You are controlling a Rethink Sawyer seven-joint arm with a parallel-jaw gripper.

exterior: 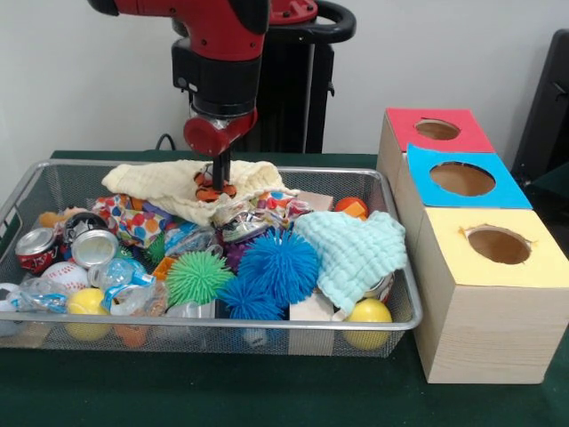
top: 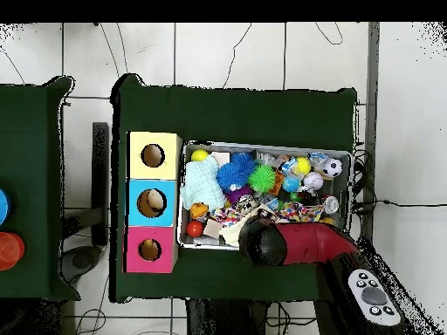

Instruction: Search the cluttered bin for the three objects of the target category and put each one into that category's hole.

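Note:
The wire mesh bin [exterior: 222, 328] is full of clutter; it also shows in the overhead view [top: 262, 146]. My gripper [exterior: 217, 183] reaches straight down at the bin's far side, its narrow fingers closed on an orange plush toy with black tiger stripes [exterior: 206, 189] that rests on a pale yellow cloth [exterior: 160, 182]. An orange-tan soft toy [exterior: 52, 217] lies at the bin's far left corner. I see no pale yellow-tan plush. The red-topped box with its round hole [exterior: 436, 130] stands farthest back of three boxes to the right; its hole also shows in the overhead view [top: 149, 249]. In the overhead view the arm [top: 288, 242] hides the gripper.
A blue-topped box [exterior: 462, 179] and a yellow-topped box [exterior: 498, 245] stand in front of the red one. The bin holds spiky blue [exterior: 277, 263] and green [exterior: 197, 277] balls, a mint cloth [exterior: 356, 252], cans [exterior: 37, 248], yellow balls [exterior: 368, 312] and an orange ball [exterior: 352, 206].

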